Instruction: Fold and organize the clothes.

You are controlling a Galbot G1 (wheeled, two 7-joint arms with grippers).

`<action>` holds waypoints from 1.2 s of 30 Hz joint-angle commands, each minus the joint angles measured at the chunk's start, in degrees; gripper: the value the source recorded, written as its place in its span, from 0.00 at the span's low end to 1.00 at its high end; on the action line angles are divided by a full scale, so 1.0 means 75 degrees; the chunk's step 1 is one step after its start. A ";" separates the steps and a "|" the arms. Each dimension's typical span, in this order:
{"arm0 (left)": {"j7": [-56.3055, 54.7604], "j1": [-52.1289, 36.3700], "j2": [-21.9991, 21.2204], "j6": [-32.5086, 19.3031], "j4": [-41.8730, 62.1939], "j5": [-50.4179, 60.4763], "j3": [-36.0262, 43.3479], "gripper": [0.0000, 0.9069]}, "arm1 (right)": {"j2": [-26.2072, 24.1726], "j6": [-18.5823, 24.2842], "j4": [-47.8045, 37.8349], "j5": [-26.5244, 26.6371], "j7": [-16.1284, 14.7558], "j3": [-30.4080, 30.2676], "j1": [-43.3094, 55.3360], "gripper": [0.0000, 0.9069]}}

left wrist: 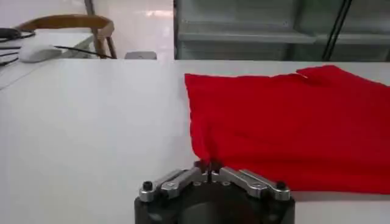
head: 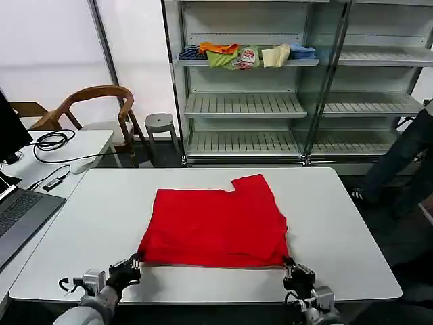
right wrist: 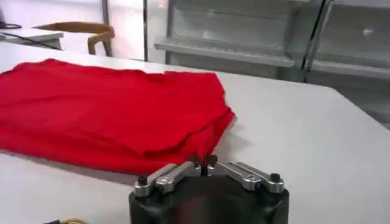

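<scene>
1. Head view: red T-shirt (head: 215,222) lies folded into a rough rectangle on the white table (head: 352,223), closer to the near edge than the far one and about midway between the left and right edges. One flap juts out toward the far edge on the right side. The left gripper (head: 134,261) sits at the shirt's near-left corner and the right gripper (head: 291,265) at its near-right corner, both by the table's near edge. Behind the table, a metal shelf rack (head: 245,105) carries small folded garments (head: 245,54) in orange, green, cream and blue. A wooden chair (head: 95,108) and a side desk with a laptop (head: 20,213) and cables (head: 53,141) stand off the table's left edge.

2. Left wrist view: the left gripper (left wrist: 210,169) has its fingers drawn together on the T-shirt's (left wrist: 286,131) corner, pinching the layered cloth right at the tip. The shirt spreads away from it across the table (left wrist: 91,128).

3. Right wrist view: the right gripper (right wrist: 204,164) is likewise closed on the T-shirt's (right wrist: 103,109) corner; the cloth seems to be lifted slightly off the table (right wrist: 298,140) there, though this is hard to judge. Stacked layers show along the shirt's edge nearest the gripper.
</scene>
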 commanded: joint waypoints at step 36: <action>0.0343 -0.1547 0.0714 -0.0925 0.0420 0.0670 0.0419 1.00 | -0.0108 -0.1213 -0.0114 0.0139 0.0826 -0.0180 0.2358 1.00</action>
